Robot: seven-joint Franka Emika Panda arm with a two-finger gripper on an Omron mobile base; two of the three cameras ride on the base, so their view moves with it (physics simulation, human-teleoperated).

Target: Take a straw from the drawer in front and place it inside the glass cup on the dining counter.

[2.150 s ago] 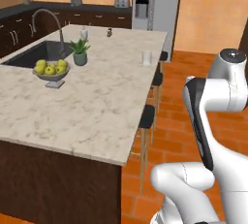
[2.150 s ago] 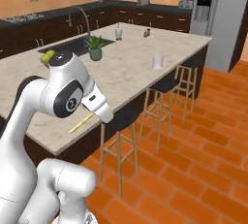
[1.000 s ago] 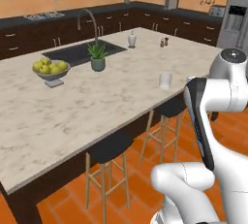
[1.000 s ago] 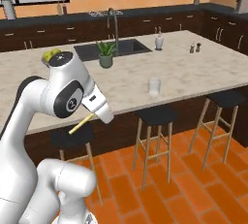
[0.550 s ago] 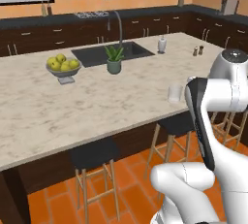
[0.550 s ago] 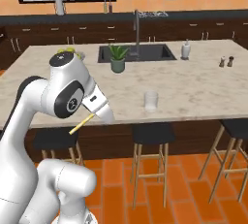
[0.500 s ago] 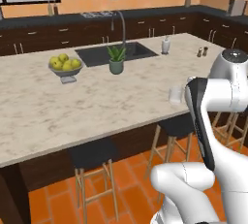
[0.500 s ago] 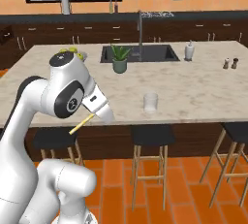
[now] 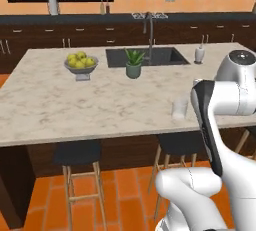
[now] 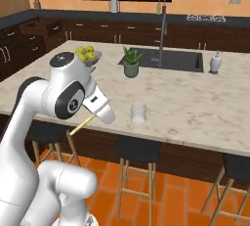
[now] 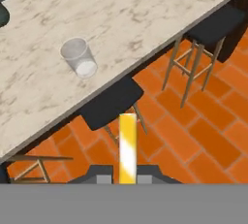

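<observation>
My gripper (image 10: 93, 117) hangs in front of the dining counter (image 10: 195, 107), shut on the yellow-tan straw (image 10: 79, 126), which slants down and to the left out of the hand. In the hand view the straw (image 11: 128, 145) rises straight up between the two fingertips of the gripper (image 11: 127, 178). The glass cup (image 10: 138, 113) stands upright near the counter's front edge, to the right of the hand and apart from it. The glass cup (image 9: 179, 109) (image 11: 78, 57) has nothing in it. A dark drawer (image 10: 49, 27) looks pulled out among the far left cabinets.
On the counter (image 9: 60, 105) stand a fruit bowl (image 9: 80, 64), a potted plant (image 9: 133, 64) and a white soap bottle (image 9: 200, 54) beside the inset sink (image 9: 147, 57) with its tap (image 9: 149, 25). Black stools (image 10: 136, 159) (image 11: 111, 103) line the counter's front over the orange tile floor.
The whole scene has swung across both base views, so the base has moved along the counter. The arm keeps its pose and the straw stays in the gripper.
</observation>
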